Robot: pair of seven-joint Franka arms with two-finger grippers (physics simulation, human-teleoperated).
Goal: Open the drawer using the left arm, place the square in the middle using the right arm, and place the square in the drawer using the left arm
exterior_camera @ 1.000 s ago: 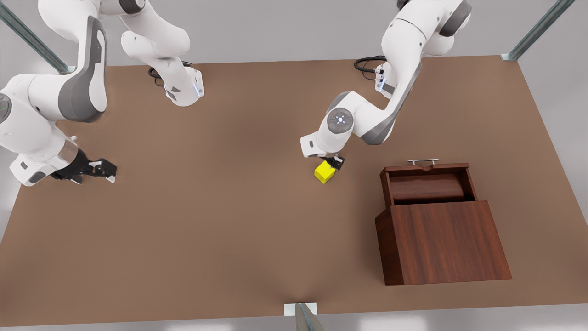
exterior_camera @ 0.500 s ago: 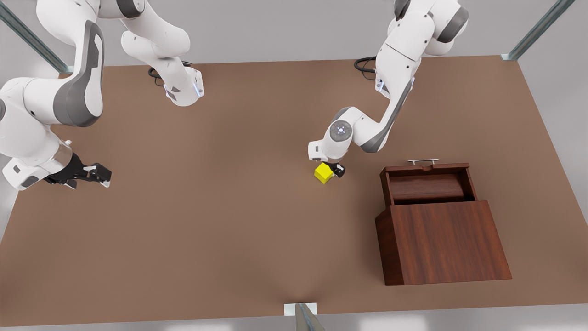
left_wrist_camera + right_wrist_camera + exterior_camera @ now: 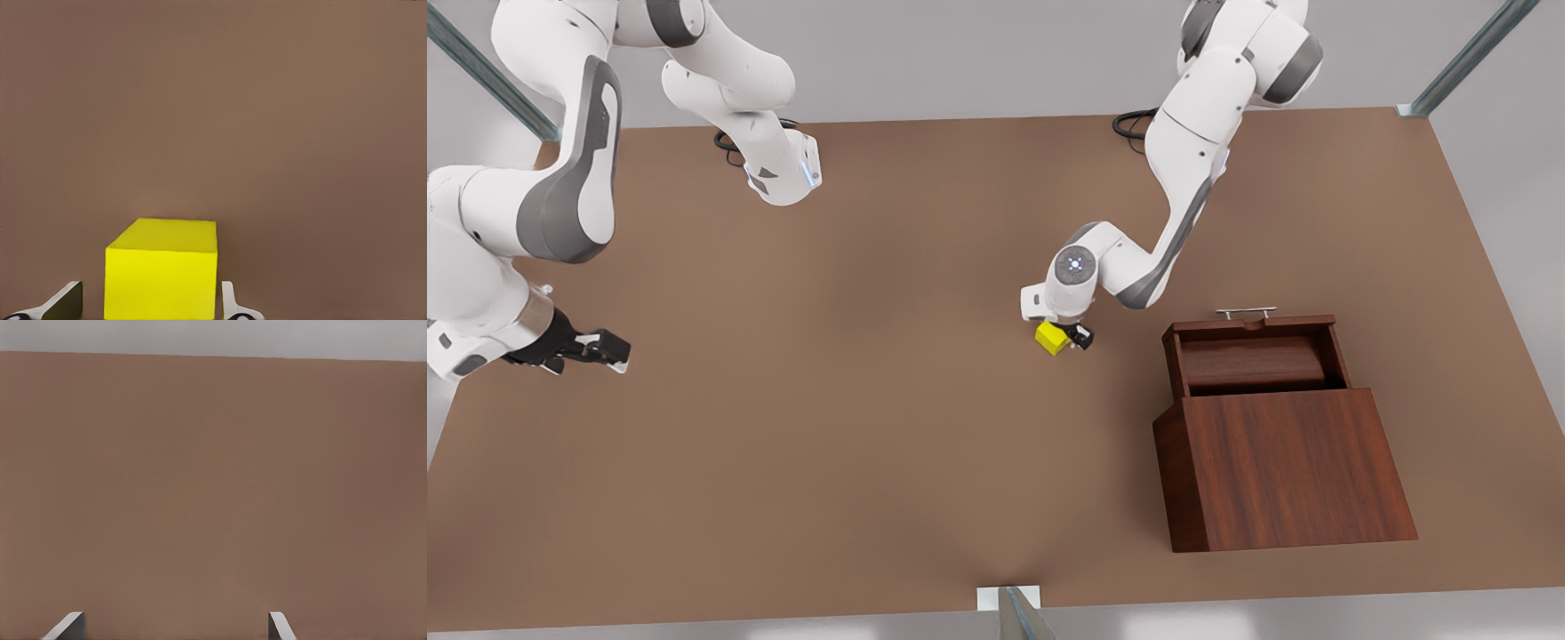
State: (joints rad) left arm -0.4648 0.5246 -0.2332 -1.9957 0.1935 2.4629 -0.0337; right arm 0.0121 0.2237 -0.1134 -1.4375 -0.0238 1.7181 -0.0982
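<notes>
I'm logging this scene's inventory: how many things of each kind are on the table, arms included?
Robot arms: 2, left gripper at the cube, right gripper waiting
Yellow square: 1
Wooden cabinet with open drawer: 1
Total: 4

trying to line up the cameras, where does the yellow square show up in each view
Front view: the square sits on the table near the middle, under the left gripper, toward the front view's left of the open drawer.
Left wrist view: the square lies between the left gripper's open fingers.
Right wrist view: not in it; bare table beyond the open right gripper.
Shared landmark: the brown tabletop.
</notes>
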